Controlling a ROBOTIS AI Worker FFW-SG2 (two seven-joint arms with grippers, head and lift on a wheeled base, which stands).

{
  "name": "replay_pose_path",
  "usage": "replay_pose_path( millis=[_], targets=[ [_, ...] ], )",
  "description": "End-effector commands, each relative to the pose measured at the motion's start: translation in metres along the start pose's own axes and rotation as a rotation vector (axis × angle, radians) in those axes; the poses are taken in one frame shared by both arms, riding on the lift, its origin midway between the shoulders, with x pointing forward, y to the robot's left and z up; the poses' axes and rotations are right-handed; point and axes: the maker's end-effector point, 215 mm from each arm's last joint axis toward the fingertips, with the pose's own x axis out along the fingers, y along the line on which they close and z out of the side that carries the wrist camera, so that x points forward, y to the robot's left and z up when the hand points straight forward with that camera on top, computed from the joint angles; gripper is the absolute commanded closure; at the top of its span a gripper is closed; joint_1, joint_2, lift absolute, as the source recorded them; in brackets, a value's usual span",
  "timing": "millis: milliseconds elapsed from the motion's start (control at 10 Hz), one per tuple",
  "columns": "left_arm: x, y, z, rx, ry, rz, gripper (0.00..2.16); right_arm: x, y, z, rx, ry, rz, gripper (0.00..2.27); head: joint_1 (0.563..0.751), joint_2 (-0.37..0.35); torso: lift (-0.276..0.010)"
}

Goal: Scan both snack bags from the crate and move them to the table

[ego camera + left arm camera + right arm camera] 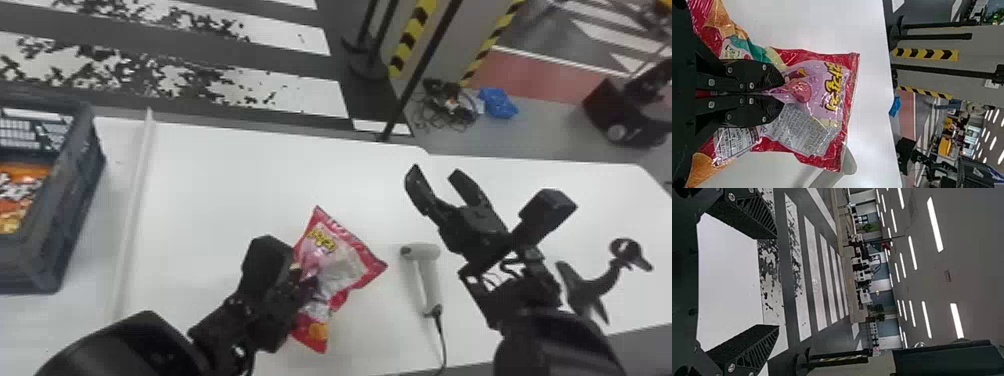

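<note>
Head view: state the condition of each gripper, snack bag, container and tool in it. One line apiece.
Left gripper: shut on the red snack bag
Right gripper: open, empty
Red snack bag: held, pinched and creased between the fingers
Orange snack bag: inside the crate, not held
Crate: upright, open-topped
Scanner: on the table, not held, cable attached

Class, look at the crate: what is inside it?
Inside the crate lies an orange bag; the side wall hides part of it, and anything beneath it cannot be seen.
</note>
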Motion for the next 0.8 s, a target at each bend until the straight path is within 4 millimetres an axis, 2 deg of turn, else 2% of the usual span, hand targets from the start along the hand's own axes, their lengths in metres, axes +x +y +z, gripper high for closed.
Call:
replay_pose_path(
  millis=[0, 100, 200, 400, 600, 700],
  targets=[
    [0.006, -0.003, -0.003, -0.004, 0.007, -0.011, 1.50, 0.001, -0.001, 0.000, 0.000, -0.001, 0.000, 0.12, 0.695, -0.350, -0.087],
    [0.008, -0.003, -0.001, -0.003, 0.006, -0.021, 0.09, 0.001, -0.001, -0.001, 0.001, 0.002, -0.001, 0.12, 0.695, -0.350, -0.087],
    [0.009, -0.003, 0.001, -0.003, 0.005, -0.026, 0.00, 0.001, -0.002, -0.001, -0.001, 0.002, -0.002, 0.12, 0.695, -0.350, -0.087],
    [0.009, 0.004, 0.002, -0.005, 0.002, -0.015, 0.03, 0.001, -0.003, -0.001, 0.000, 0.001, -0.003, 0.12, 0.695, -0.350, -0.087],
    [0.003, 0.020, 0.011, -0.001, -0.017, 0.018, 0.03, -0.001, -0.004, -0.001, 0.000, 0.003, -0.006, 0.12, 0.695, -0.350, -0.087],
    [-0.003, 0.034, 0.025, -0.003, -0.045, 0.045, 0.03, -0.003, -0.005, -0.001, 0.000, 0.002, -0.008, 0.12, 0.695, -0.350, -0.087]
  ],
)
